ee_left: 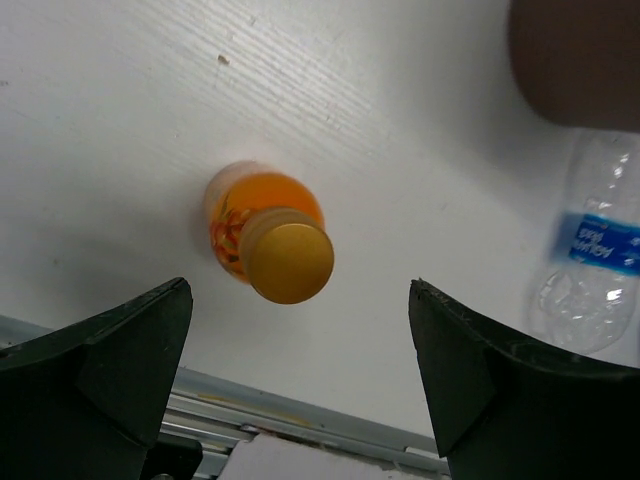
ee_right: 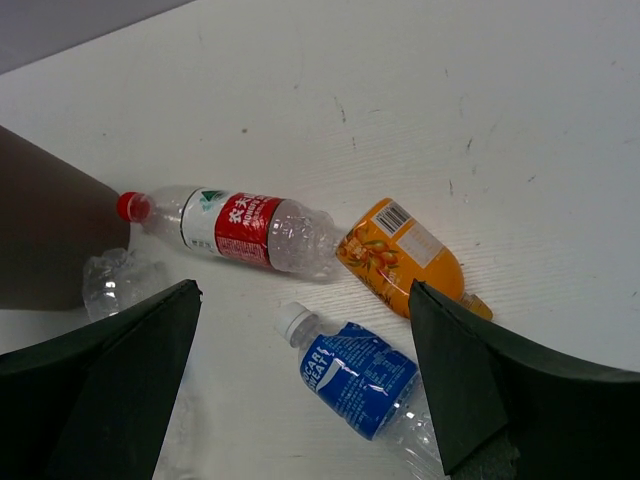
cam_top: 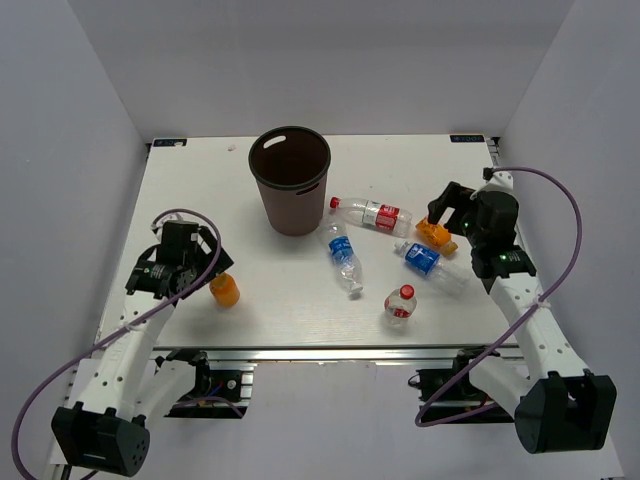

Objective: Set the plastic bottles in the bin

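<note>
Hovering left tool [ee_left: 300,288]: its jaws stand wide apart with nothing between them. The upright orange bottle [ee_left: 268,245] shows centre frame in my left wrist view, gold cap facing the lens.
Step in hand: I judge this is the approach to that bottle, low and left in the overhead view, with no contact yet.
Doing it well: I would centre the gap on the body, come down below the cap, and close on the wider labelled part. The bottle looks light and round, so an off-centre pinch could tip it or squirt it away.
Right tool [ee_right: 305,290]: its jaws are apart and it holds nothing. It sits over the cluster at the right of the overhead view.
Under the right tool: a lying orange bottle [ee_right: 400,255] touches the base of a lying red-label bottle [ee_right: 250,225], with a dark-blue-label bottle [ee_right: 355,375] just beside them, lower centre.
Other bottles: a pale-blue-label bottle [cam_top: 343,258] lies centre frame, and a standing red-cap bottle [cam_top: 400,305] is low and right of centre.
Bin [cam_top: 290,180]: it stands upright in the upper middle of the overhead view. Inside I see only dark wall and floor, no bottle.
Progress: all six bottles are out on the counter [cam_top: 200,190], so I judge none are binned.
</note>
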